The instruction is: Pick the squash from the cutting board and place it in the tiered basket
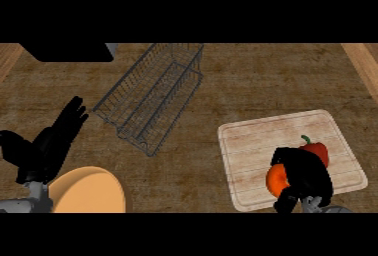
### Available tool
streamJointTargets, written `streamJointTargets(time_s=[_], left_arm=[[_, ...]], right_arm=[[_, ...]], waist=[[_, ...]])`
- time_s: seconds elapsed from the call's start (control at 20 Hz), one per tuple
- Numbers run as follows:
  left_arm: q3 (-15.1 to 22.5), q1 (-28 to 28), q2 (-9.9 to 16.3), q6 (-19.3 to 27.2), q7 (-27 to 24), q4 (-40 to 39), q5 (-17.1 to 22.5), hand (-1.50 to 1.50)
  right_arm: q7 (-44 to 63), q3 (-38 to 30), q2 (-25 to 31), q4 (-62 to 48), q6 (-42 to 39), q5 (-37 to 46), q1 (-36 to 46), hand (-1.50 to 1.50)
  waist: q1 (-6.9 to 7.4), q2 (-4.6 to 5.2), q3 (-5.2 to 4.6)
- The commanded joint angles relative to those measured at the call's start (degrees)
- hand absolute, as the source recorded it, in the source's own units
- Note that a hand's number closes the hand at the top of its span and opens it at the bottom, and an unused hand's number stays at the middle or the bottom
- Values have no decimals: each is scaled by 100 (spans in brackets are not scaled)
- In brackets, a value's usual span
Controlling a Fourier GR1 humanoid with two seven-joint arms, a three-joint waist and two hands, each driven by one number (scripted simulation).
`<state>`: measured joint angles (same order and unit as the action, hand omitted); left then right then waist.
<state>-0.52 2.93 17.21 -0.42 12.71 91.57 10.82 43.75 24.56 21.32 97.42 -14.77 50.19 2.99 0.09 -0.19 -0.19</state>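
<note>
Left hand (46,145), black, near the counter's left edge: fingers straight and up, open, holding nothing, resting. Just right of its wrist, at the near-left edge, a round orange plate (88,192), partly hidden under the forearm. Further in, toward the counter's middle and far edge, the grey wire tiered basket (151,97) runs diagonally; nothing visible inside. A dark block (66,51) sits at the far-left corner.

Right side: pale wooden cutting board (295,157) near the right-near corner of the brown wood-grain counter (258,80). On the board's near half, the right hand (303,175), black, has its fingers curled over the round orange squash (275,181); only the squash's left side shows. Whether it's lifted off the board, cannot tell. A red bell pepper (316,150) with a green stem sits touching or just beside the hand's far side.

Risks, judged: the hand may knock or drag the pepper when lifting, since it's so close. The round squash could roll out of the curl during the long carry leftward to the basket. The basket's wire rim could snag the fingers on lowering.
</note>
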Motion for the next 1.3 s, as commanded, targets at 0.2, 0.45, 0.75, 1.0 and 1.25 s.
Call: streamJointTargets(time_s=[0.2,0.45,0.75,1.0,1.25], left_arm=[[28,312,-298,173,282,-15,-301,0],[-154,54,-236,-141,-234,-416,-249,0],[-277,-348,-37,-391,-72,176,-19,0],[-160,-327,-246,-105,-66,115,-241,0],[-184,51,-260,-164,-42,-138,-249,0]], right_arm=[[-561,-72,68,-354,320,598,-293,150],[-742,-418,808,644,625,668,-1483,150],[-466,-417,339,1542,1801,1488,-1134,150],[-677,-366,-145,2882,2571,1157,-1193,150],[-304,-22,-393,4035,1963,1209,-737,150]], waist=[[-22,19,20],[-81,15,18],[-6,-12,21],[-74,-36,24],[-38,3,11]])
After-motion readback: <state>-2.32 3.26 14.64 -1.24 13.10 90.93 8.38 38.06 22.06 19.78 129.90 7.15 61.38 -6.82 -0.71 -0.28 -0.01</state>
